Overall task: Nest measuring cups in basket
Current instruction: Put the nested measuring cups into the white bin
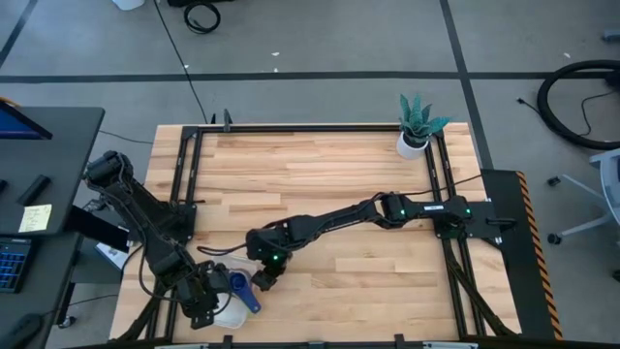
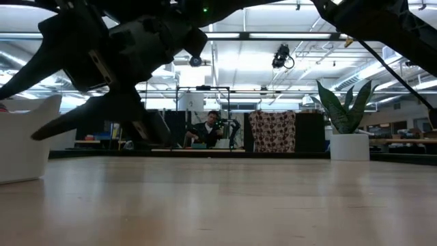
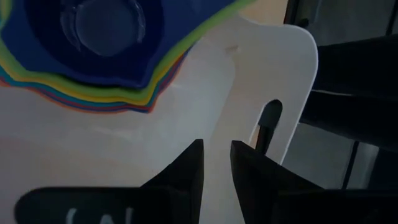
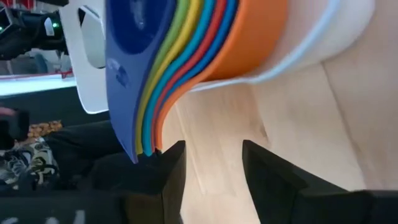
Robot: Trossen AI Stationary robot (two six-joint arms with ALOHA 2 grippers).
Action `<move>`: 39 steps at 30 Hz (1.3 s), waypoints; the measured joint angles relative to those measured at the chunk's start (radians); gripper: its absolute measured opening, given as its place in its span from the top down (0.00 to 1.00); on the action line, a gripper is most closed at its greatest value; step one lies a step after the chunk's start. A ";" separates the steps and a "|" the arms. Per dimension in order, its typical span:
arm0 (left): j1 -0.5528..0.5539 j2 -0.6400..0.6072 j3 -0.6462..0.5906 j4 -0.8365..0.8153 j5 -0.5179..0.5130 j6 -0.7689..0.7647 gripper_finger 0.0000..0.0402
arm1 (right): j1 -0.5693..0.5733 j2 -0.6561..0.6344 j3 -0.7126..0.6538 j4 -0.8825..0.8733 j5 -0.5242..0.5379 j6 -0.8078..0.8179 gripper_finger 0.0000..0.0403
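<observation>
The measuring cups sit nested in one stack, dark blue on top and orange at the bottom. The stack stands in the white basket at the table's near left. Their stacked handles jut out over the basket's rim. My left gripper is part open over the basket's end wall. My right gripper is open beside the handles' free ends, with bare wood between its fingers. Whether one finger touches the handles, I cannot tell. My left gripper holds nothing between its two fingers, close beside the handle slot. The fingers slant down from the table's left and near side. The background shows dark through the slot. The basket's floor rests on the table.
A white potted plant stands at the far right corner. Black frame rails run along the table's edges. Bare wood fills the middle and far part of the table. A person sits in the room beyond.
</observation>
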 joint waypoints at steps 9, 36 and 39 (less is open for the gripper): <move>0.000 0.000 0.000 -0.014 -0.014 0.000 0.79 | 0.000 0.000 0.000 0.000 -0.073 0.097 0.89; -0.001 0.000 -0.001 -0.052 -0.010 0.011 0.79 | 0.034 0.002 -0.061 0.318 0.117 0.350 1.00; -0.001 0.000 -0.001 -0.052 -0.002 0.011 0.79 | 0.036 -0.001 -0.115 0.399 0.103 0.403 1.00</move>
